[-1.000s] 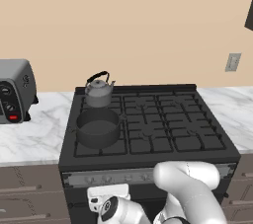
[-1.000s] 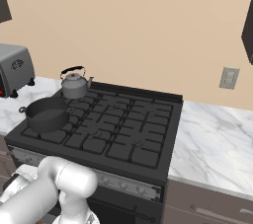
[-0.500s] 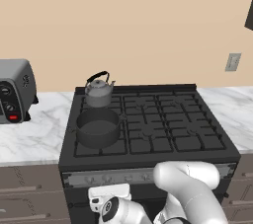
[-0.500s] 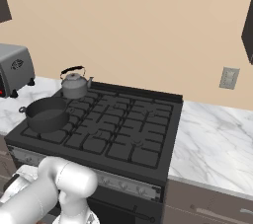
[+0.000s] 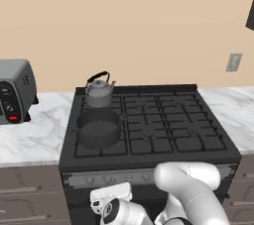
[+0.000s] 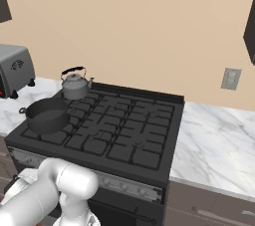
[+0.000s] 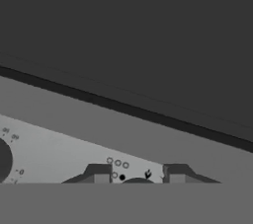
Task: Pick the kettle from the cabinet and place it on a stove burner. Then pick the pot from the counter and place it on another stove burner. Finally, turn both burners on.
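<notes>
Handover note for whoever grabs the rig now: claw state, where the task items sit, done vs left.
Claw: low at the stove's front control panel, fingertips apart either side of a dark knob; looks closed on it, gripping it.
Kettle: on the back-left burner.
Pot: on the front-left burner, just in front of the kettle.
Burners: no flame visible on any grate.
Done: kettle and pot both placed on separate burners.
Left: turn both burners on. Whether either knob has been turned cannot be told from these views; check the panel markings before twisting.
</notes>
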### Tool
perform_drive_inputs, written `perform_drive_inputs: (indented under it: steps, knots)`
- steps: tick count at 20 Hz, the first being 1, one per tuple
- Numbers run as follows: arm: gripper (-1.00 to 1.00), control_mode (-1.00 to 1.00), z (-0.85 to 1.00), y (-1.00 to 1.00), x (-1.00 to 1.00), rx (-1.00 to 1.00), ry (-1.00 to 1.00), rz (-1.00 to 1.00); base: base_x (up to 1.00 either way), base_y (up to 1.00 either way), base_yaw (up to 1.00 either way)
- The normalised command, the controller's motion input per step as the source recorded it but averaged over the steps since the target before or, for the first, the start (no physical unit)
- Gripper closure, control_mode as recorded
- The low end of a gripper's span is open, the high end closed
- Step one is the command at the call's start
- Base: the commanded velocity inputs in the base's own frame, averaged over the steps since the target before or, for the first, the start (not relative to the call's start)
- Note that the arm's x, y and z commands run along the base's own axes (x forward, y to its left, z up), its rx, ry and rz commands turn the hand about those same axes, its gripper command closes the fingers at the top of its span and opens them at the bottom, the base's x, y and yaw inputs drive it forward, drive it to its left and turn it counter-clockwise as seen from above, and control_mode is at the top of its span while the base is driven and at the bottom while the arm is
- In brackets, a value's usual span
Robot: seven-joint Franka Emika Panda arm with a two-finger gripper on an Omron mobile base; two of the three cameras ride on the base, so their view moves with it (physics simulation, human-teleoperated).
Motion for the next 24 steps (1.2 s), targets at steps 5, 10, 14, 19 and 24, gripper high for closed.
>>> perform_drive_inputs:
  steps: [5, 10, 14, 19, 24]
  knots:
    - [1.0, -1.0, 0.06, 0.0, -0.01, -0.19, 0.0, 0.0, 0.0, 0.0, 0.0]
    - [1.0, -1.0, 0.06, 0.0, -0.07, -0.19, 0.0, 0.0, 0.0, 0.0, 0.0]
    - [1.0, -1.0, 0.09, 0.0, -0.09, -0.2, 0.0, 0.0, 0.0, 0.0, 0.0]
    - [1.0, -1.0, 0.09, 0.0, -0.12, -0.2, 0.0, 0.0, 0.0, 0.0, 0.0]
    - [1.0, -1.0, 0.02, 0.05, -0.12, -0.16, 0.0, 0.0, 0.0, 0.0, 0.0]
